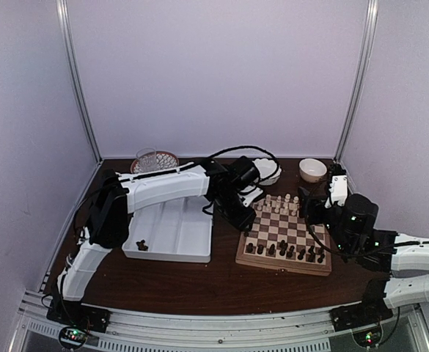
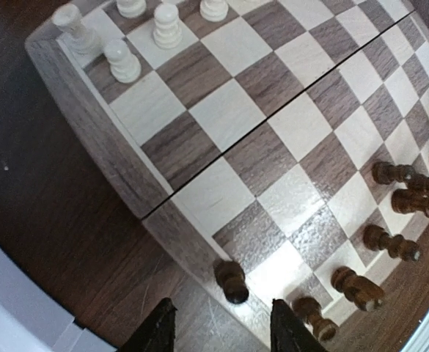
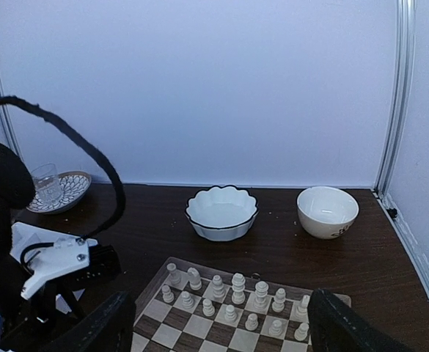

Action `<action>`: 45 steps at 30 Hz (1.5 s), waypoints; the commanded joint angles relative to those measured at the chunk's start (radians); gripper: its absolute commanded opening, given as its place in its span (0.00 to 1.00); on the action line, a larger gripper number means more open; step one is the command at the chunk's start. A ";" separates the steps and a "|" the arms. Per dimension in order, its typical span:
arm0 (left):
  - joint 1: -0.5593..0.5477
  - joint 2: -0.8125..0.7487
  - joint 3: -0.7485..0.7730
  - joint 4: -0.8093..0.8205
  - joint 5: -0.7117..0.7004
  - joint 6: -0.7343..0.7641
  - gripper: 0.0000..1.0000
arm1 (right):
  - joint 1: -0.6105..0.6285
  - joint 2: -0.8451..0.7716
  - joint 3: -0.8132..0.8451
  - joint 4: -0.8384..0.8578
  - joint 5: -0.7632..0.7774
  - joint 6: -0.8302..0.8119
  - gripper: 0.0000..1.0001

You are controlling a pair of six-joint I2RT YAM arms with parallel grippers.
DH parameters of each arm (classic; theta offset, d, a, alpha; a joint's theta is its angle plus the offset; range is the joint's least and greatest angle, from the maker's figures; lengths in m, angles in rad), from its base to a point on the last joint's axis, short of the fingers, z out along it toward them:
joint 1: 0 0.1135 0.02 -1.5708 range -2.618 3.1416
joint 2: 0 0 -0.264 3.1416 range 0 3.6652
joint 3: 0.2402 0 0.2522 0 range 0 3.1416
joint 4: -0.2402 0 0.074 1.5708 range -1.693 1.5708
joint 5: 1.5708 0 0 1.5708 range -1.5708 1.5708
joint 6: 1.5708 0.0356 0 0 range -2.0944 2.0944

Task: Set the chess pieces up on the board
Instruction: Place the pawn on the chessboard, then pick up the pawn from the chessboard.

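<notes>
The board (image 1: 284, 233) lies right of centre, with pale chessmen on its far rows and dark chess pieces (image 1: 287, 251) along its near rows. In the left wrist view one dark piece (image 2: 232, 281) stands upright on the board's (image 2: 236, 125) left rim. My left gripper (image 2: 223, 306) hangs just above it, open. Its fingers (image 2: 158, 330) stand clear on either side and do not touch the piece. More dark pieces (image 2: 357, 287) line the near edge. My right gripper (image 3: 221, 312) hovers open and empty at the board's right side, facing the pale chessmen (image 3: 237, 287).
A white divided tray (image 1: 171, 229) left of the board holds a few dark pieces (image 1: 142, 246). At the back stand a scalloped white bowl (image 3: 221, 213), a cream bowl (image 3: 328, 211) and a patterned plate with a glass (image 1: 154, 160). The left arm's black cable (image 1: 243, 150) loops over the far table.
</notes>
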 commanded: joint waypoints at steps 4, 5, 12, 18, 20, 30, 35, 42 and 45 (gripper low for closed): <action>0.033 -0.362 -0.163 0.024 -0.121 0.025 0.45 | -0.006 0.050 0.124 -0.130 -0.073 0.007 0.83; 0.040 -0.409 -0.210 0.040 -0.140 0.023 0.46 | -0.007 0.077 0.164 -0.185 -0.083 0.017 0.83; 0.086 -0.802 -0.721 0.313 -0.288 0.017 0.54 | -0.008 0.444 0.740 -0.870 -0.223 0.201 0.92; 0.097 -1.076 -1.122 0.641 -0.408 -0.025 0.74 | -0.008 0.561 0.908 -1.052 -0.397 0.156 0.88; 0.099 -1.129 -1.245 0.744 -0.438 -0.023 0.81 | -0.011 0.589 0.937 -1.093 -0.437 0.163 0.85; 0.101 -1.254 -1.495 0.955 -0.477 0.050 0.86 | -0.013 0.871 1.133 -1.332 -0.581 0.144 0.73; 0.102 -1.268 -1.534 0.989 -0.461 0.044 0.86 | -0.013 1.011 1.215 -1.385 -0.606 0.143 0.68; 0.101 -1.268 -1.542 0.994 -0.424 0.053 0.86 | -0.015 1.113 1.279 -1.404 -0.587 0.129 0.53; 0.101 -1.267 -1.552 1.010 -0.419 0.055 0.86 | -0.024 1.131 1.280 -1.394 -0.593 0.125 0.49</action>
